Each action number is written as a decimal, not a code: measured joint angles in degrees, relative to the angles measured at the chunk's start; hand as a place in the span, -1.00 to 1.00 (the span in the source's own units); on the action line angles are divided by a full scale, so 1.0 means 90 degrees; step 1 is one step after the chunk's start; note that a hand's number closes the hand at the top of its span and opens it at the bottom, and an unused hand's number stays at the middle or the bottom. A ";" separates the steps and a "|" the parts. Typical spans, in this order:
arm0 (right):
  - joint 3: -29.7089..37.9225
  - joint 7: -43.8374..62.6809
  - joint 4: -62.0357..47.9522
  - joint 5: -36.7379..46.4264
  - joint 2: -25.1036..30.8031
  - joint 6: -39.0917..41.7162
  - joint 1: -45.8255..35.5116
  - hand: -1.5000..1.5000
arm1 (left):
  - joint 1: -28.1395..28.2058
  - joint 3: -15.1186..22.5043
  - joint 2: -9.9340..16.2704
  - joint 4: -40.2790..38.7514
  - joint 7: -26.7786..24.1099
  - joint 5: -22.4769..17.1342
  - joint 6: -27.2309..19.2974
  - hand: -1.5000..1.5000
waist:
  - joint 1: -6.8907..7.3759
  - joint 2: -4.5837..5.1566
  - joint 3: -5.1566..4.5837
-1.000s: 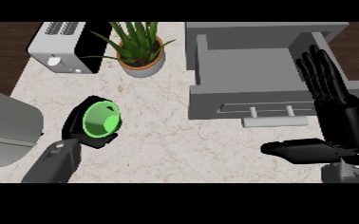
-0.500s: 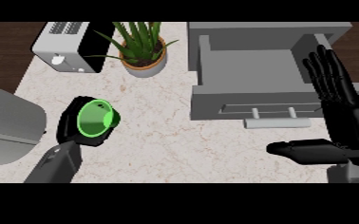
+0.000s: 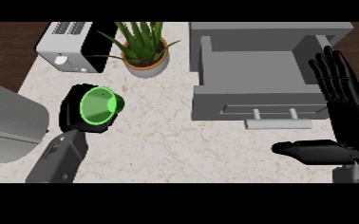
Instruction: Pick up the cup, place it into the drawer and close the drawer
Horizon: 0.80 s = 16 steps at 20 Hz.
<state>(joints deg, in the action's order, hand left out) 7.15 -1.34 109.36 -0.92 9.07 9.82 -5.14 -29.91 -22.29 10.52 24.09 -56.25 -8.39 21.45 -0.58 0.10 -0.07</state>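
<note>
I am grasping the green cup [image 3: 100,105] in my left hand [image 3: 79,113] near the counter's [image 3: 161,137] left edge; the open drawer [image 3: 256,78] is holding nothing visible. My right hand [image 3: 336,104] is resting released.

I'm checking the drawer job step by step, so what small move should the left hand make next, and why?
Probably carry the green cup rightward toward the open drawer. The left hand is curled round the cup on the left part of the counter, and the drawer's tray sits open and uncovered to the right, past the potted plant. The right hand rests open beside it.
</note>
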 measured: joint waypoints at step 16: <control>0.0200 -0.0048 0.0061 -0.0080 0.0080 0.0107 0.0238 -1.00 | -0.0882 0.1236 -0.0958 0.3286 0.2250 0.0062 -0.1259 1.00 | 0.0104 -0.0048 0.0010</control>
<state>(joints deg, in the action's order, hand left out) 8.96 -1.77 109.90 -1.64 9.79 10.78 -3.00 -37.85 -11.17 1.90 53.66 -36.00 -7.83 10.12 0.36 -0.33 0.02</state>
